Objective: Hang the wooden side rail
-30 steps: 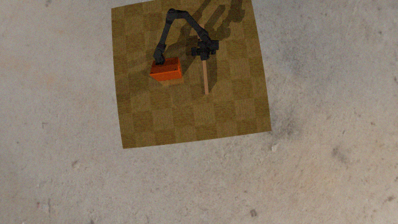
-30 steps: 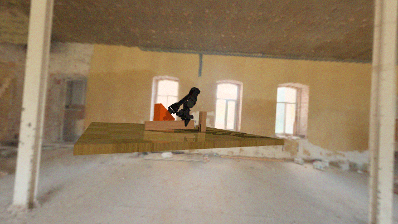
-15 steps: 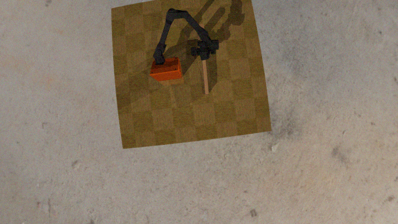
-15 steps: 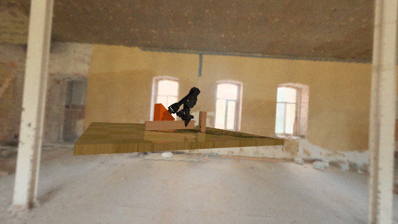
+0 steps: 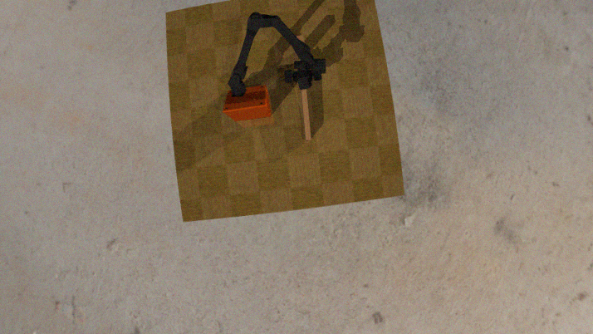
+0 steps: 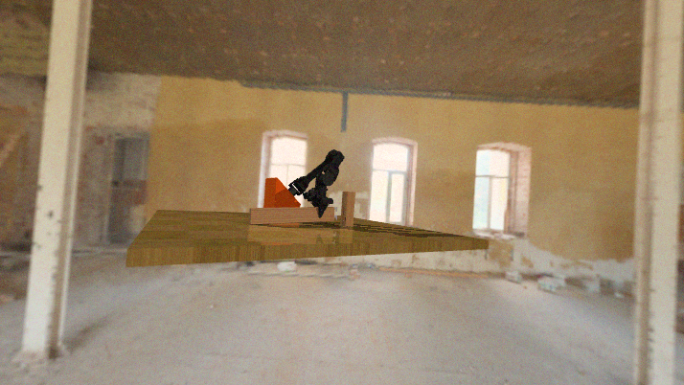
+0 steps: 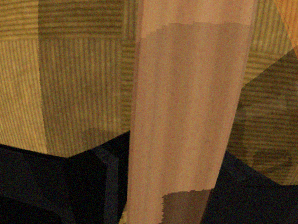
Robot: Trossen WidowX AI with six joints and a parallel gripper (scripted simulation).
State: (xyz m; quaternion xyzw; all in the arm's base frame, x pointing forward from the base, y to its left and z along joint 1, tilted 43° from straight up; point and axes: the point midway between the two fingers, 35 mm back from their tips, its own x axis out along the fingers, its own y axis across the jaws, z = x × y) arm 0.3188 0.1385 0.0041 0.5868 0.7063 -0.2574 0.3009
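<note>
Rn gripper [image 5: 305,85] [image 6: 321,215] has wood rail [image 5: 306,118] [image 6: 283,215] [image 7: 185,110] clamped, hdbd post [image 6: 348,210] upright just beside rail's end.

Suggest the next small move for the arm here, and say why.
Probably ease the wooden side rail a little toward the headboard post, keeping the grip. The gripper is shut on the rail near its post-side end, and the exterior view shows a narrow gap before the post. Hooks and pins are not discernible, so the height is hard to judge.
</note>
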